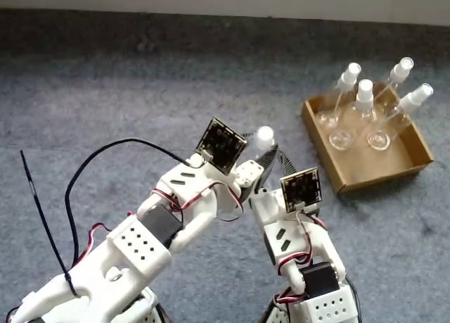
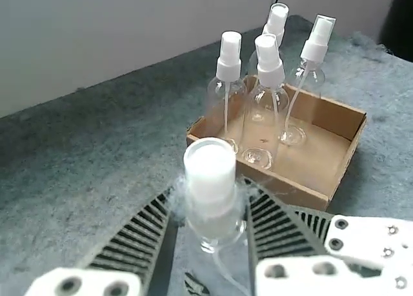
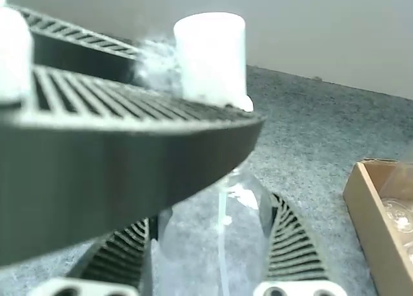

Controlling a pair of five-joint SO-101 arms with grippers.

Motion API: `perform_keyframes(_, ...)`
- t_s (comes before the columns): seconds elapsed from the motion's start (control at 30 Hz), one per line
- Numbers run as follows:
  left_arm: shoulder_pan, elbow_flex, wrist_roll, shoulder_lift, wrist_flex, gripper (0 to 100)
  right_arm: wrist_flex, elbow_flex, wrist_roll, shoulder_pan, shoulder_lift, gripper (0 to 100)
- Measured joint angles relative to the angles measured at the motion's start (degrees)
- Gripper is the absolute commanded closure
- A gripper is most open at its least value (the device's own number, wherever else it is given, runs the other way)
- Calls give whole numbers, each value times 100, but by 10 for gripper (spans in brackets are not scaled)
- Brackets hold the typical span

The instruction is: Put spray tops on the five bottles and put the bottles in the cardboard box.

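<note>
The high view looks steeply down from behind the two white arms onto the grey felt-covered table (image 1: 105,91), with the shallow brown cardboard box (image 1: 408,154) at the far right. The left wrist view sits close behind the left gripper (image 2: 210,196), facing forward and slightly down toward the box (image 2: 290,193). The right wrist view sits lower and nearer, looking almost level. All three views share the clear plastic bottle with a white spray top (image 1: 264,135) and the box (image 3: 368,212).

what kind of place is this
Likely a robot test bench: left gripper and right gripper hold one bottle over a grey felt-like mat, beside a cardboard box of spray bottles.
</note>
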Motion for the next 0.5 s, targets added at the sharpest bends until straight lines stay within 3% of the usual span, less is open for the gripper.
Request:
perform_keyframes(0.1, 0, 0, 316, 0, 0, 982, 0, 0, 0, 9, 0, 927)
perform_keyframes(0.3, 0, 0, 352, 0, 0, 816, 0, 0, 0, 9, 0, 927)
perform_keyframes(0.5, -9, 18, 387, 79, 97, 790, 26, 0, 9, 26, 0, 927)
